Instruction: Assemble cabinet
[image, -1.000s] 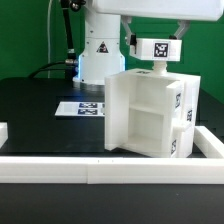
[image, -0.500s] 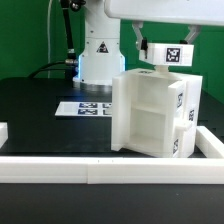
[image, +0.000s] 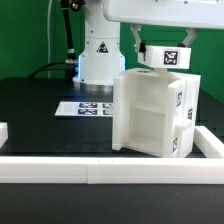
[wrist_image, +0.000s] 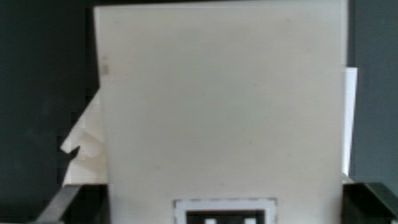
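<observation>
The jaws hung over the cabinet (image: 150, 118), their dark tips on either side of a tagged white panel (image: 167, 57) and apparently clamped on it. The cabinet stood upright on the black surface (image: 35, 115), at the exterior view's right, just behind the white rail (image: 60, 163), with its open shelves facing the camera. It lay directly below the jaws, and the panel was just above its top edge, perhaps touching. In the wrist view the panel's long axis ran straight away from the jaws, and the coming move looked like opening the jaws to let go of it.
</observation>
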